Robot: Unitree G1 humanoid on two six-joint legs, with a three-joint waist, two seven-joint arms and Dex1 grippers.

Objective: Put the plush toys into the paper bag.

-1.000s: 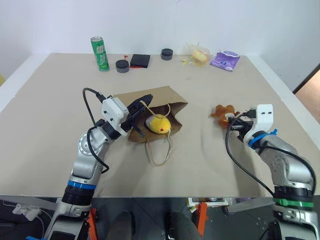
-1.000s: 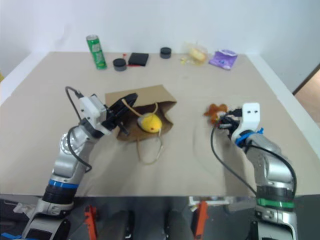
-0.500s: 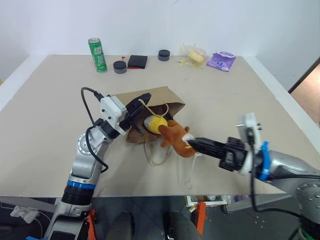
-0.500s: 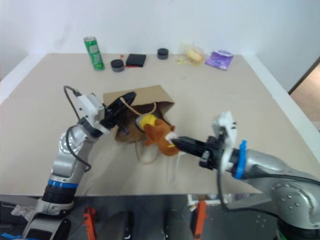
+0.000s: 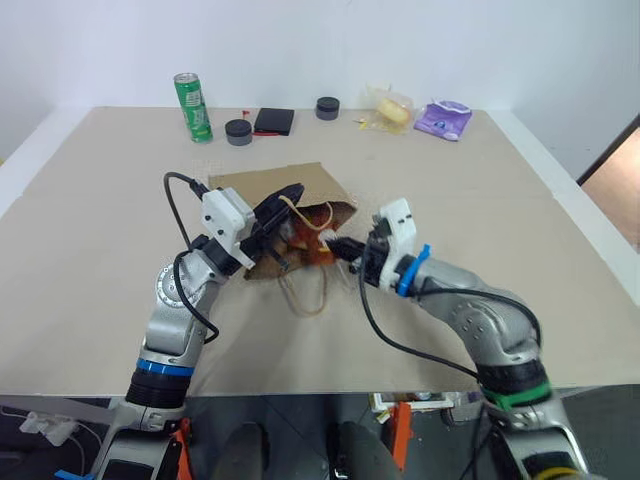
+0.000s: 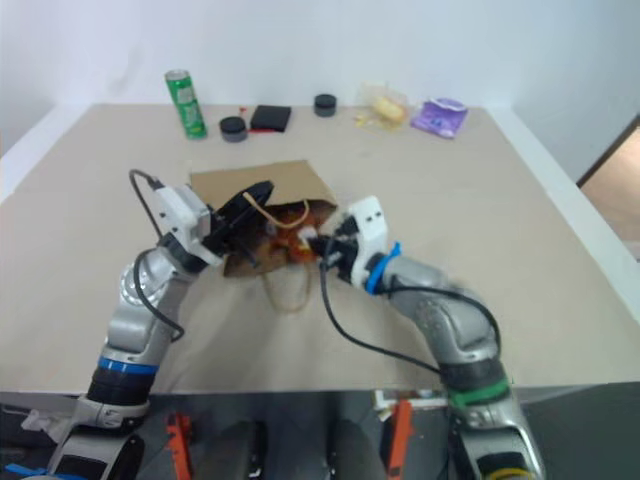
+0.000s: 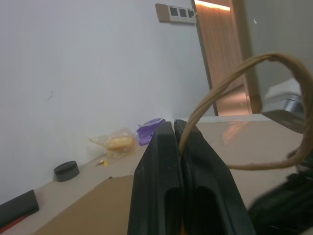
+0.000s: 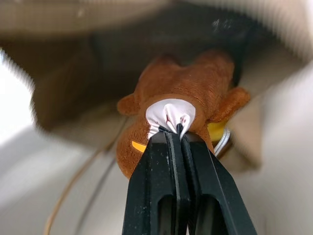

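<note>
Tan table (image 5: 520,200) | paper bag (image 5: 255,185) mouth faces right gripper (image 8: 180,133), clamped on brown toy (image 8: 188,93) entering it | left gripper (image 7: 177,134) pinches handle (image 7: 230,78)

Matt brown kraft paper on the bag (image 5: 300,185), with rough twisted-cord handles (image 7: 230,88). Furry brown plush (image 8: 188,95) inside the bag's mouth, white cloth tag pinched in smooth black plastic fingers (image 8: 161,196).

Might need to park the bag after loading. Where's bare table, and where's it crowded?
Bare: the wide tabletop left of the paper bag, the stretch right of it toward the right edge, and the front strip. Crowded: the back edge, with green can, black discs, black wallet, snack packet, purple packet; and the bag mouth, where both grippers meet.
</note>
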